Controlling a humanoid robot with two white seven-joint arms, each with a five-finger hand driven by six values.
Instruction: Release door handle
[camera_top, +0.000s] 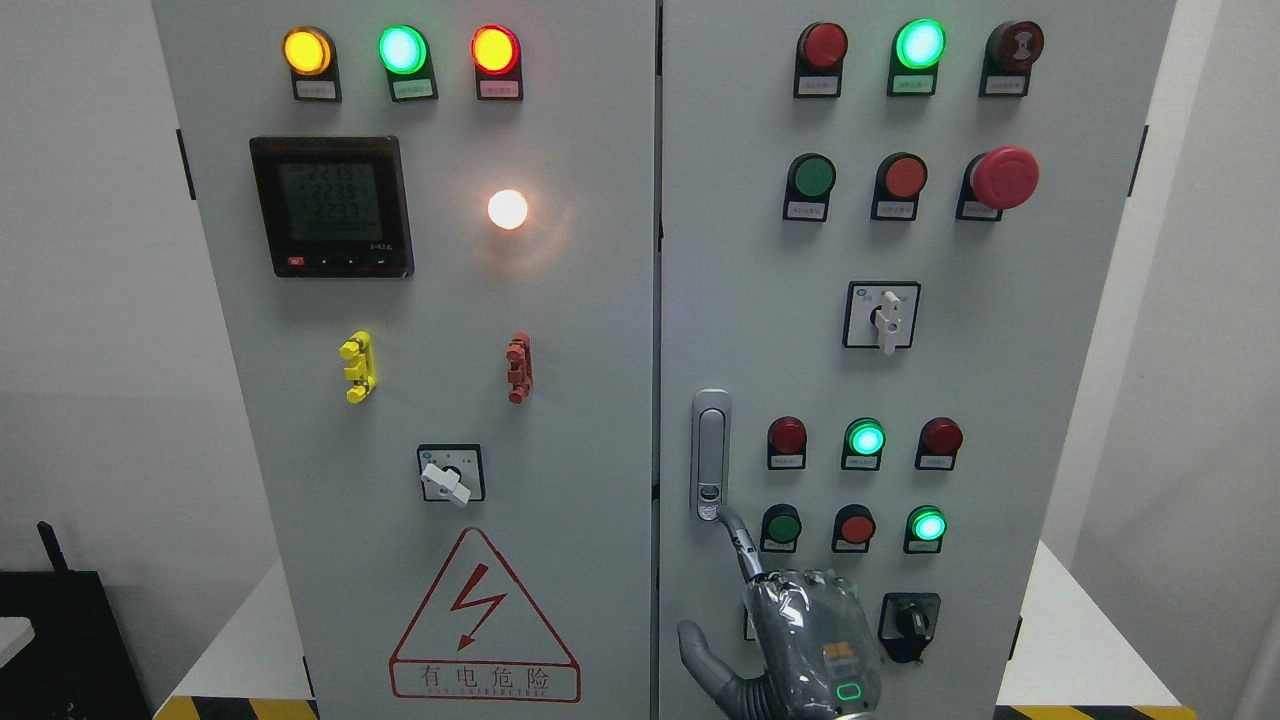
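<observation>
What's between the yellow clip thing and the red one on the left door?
Nothing: in the head view, bare grey door panel runs from the yellow clip to the red clip.

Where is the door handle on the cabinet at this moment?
In the head view, the door handle stands upright at the left edge of the right door, left of the red lamp. One hand reaches an extended finger to its lower end.

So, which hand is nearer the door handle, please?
Right. The right hand sits just below the door handle, one finger reaching its lower end; the left hand is out of view.
</observation>
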